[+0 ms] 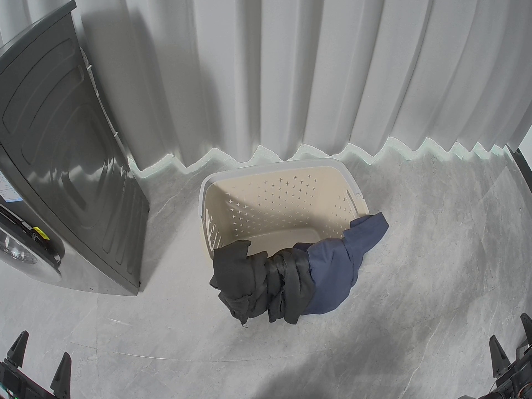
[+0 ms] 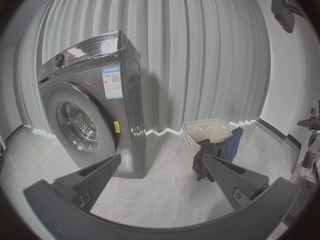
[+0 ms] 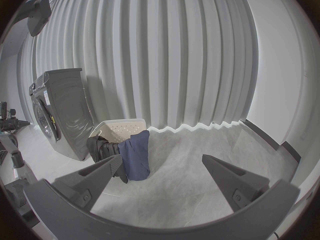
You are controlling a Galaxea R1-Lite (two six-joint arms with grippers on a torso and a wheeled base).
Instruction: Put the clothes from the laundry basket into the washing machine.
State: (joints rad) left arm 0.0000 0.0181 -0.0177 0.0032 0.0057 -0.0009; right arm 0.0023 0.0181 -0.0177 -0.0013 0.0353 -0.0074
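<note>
Both arms sit low, left gripper and right gripper spread wide, holding nothing. Clothes drape over the laundry basket rim. The washing machine has a blue-white sticker, print unreadable.

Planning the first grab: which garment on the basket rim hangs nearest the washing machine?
The dark grey garment, on the laundry basket's left end toward the washing machine; the blue garment hangs at its right.

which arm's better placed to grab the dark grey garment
Left, likely: the dark grey garment hangs off the laundry basket nearer the open left gripper, and the washing machine stands on that side.
</note>
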